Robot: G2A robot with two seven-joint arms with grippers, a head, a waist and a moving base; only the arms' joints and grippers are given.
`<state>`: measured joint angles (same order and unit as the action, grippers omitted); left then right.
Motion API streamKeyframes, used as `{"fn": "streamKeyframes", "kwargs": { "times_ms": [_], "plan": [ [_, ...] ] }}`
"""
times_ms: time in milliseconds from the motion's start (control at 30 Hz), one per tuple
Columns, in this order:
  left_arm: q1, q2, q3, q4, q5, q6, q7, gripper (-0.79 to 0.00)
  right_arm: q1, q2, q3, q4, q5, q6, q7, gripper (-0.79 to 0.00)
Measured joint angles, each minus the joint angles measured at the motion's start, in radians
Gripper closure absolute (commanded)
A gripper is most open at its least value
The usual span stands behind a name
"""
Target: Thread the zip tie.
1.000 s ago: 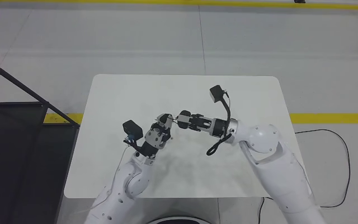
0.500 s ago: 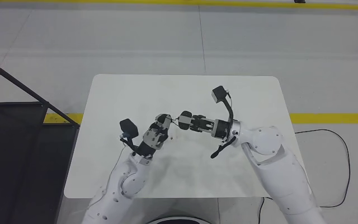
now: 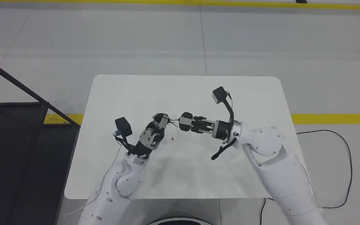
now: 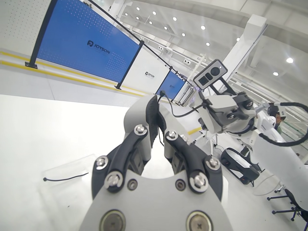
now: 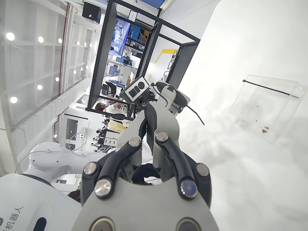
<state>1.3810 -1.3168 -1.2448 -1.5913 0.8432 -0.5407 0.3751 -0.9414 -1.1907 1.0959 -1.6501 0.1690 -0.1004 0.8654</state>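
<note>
Both left tool [image 3: 160, 119] and right tool [image 3: 185, 120] stayed clamped on the zip tie [image 5: 195, 115]; left eased toward 9 o'clock; we judged threading incomplete.

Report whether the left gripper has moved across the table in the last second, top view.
Yes. The grey-and-black left gripper, shut on the thin black zip tie, has drifted slightly toward the white table's edge by the black frame.

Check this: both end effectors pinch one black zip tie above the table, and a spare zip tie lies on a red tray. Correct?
No. The tray is clear plastic, not red; the right wrist view shows the spare zip tie lying on it. The rest holds.
</note>
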Motion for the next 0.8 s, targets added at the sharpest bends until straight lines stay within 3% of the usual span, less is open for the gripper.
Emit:
{"fn": "streamKeyframes", "kwargs": {
  "times_ms": [233, 333, 433, 800],
  "plan": [
    [0.016, 0.002, -0.019, -0.015, -0.011, -0.018, 0.007, 0.000, 0.002, 0.001, -0.006, -0.002, -0.017, 0.008, 0.001, -0.006],
    [0.018, 0.002, -0.021, -0.017, -0.011, -0.019, 0.008, 0.000, 0.004, 0.001, -0.008, -0.002, -0.023, 0.012, 0.000, -0.289],
    [0.019, 0.002, -0.023, -0.018, -0.013, -0.020, 0.009, 0.000, 0.006, 0.001, -0.010, -0.002, -0.026, 0.015, -0.002, -0.345],
    [0.023, 0.001, -0.030, -0.022, -0.017, -0.022, 0.008, 0.000, 0.007, 0.001, -0.012, 0.002, -0.032, 0.016, 0.000, -0.339]
  ]
}}
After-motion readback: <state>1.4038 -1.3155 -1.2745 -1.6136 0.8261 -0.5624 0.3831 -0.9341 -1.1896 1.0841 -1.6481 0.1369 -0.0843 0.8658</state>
